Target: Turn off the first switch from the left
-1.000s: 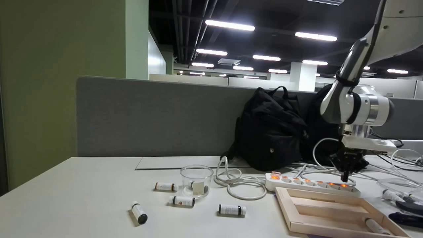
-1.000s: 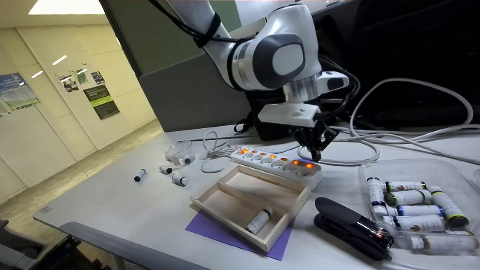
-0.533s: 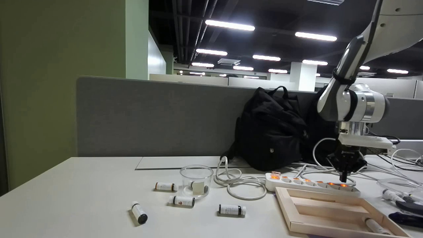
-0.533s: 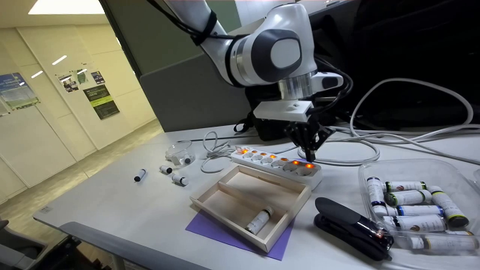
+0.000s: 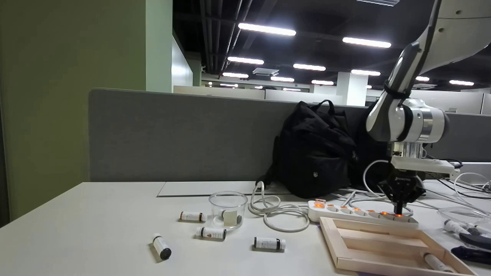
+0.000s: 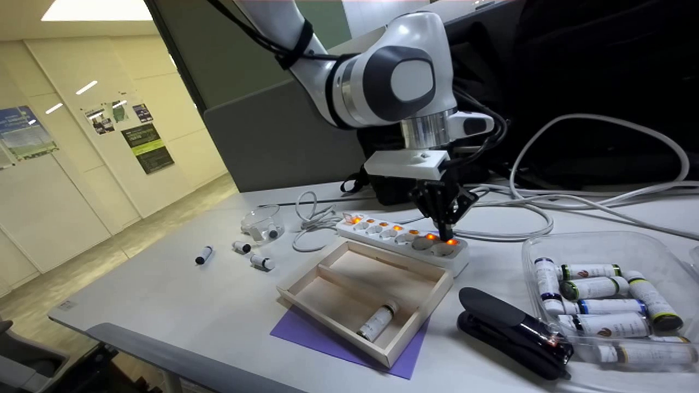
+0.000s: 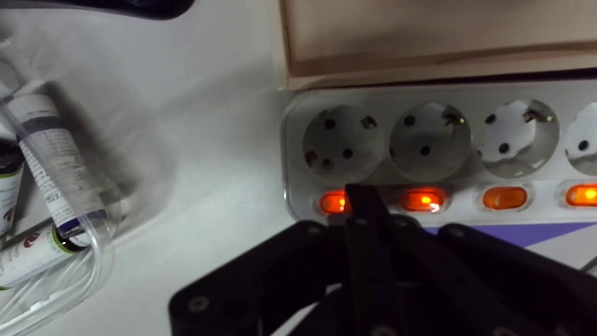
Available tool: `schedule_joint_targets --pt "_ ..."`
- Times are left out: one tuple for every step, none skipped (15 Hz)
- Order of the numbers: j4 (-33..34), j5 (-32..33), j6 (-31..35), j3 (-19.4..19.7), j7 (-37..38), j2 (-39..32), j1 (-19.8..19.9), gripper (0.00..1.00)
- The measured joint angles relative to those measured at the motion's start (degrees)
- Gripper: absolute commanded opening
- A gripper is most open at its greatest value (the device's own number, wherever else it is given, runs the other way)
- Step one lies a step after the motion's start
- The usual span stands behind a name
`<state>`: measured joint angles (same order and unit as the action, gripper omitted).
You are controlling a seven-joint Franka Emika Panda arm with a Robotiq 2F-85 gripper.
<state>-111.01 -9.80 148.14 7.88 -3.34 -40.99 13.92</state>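
Black gripper (image 7: 366, 196), fingers pressed together, over the right end of the glowing orange oval switch (image 7: 332, 202), leftmost in the wrist view on the white plastic power strip (image 7: 473, 175); contact's hard to judge. Off-centre, a push might trip the neighbouring orange switch (image 7: 423, 200)! White desk (image 5: 96, 230), grey fabric partition (image 5: 184, 142), long ceiling lights (image 5: 267, 29) beyond.

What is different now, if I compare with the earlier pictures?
The gripper moved down and slightly left in both exterior views, toward the strip, near the wrist view's leftmost switch; nothing was grasped or released. The switch stays lit; strip, tray and stapler did not move.
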Motion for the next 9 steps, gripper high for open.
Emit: schedule_joint_targets --pt "0.0 0.0 0.0 0.0 0.0 0.0 0.0 0.00" --pt "-0.1 -0.1 0.2 -0.1 -0.1 0.0 0.1 0.00" --pt "-0.2 -0.1 0.5 -0.2 -0.1 0.0 0.2 0.00" --pt "-0.3 -0.2 0.7 -0.6 -0.5 0.0 0.5 0.00" --pt "-0.3 -0.3 0.8 -1.1 -1.1 0.0 1.1 0.00" --pt "-0.2 -0.5 0.6 -1.7 -1.7 0.0 1.9 0.00" --pt "0.0 -0.9 0.1 -2.3 -2.2 0.0 2.8 0.00" --pt "0.3 -1.5 -0.9 -2.9 -2.5 0.0 3.6 0.00" --pt "0.7 -1.9 -2.1 -3.3 -2.6 -0.1 4.3 0.00"
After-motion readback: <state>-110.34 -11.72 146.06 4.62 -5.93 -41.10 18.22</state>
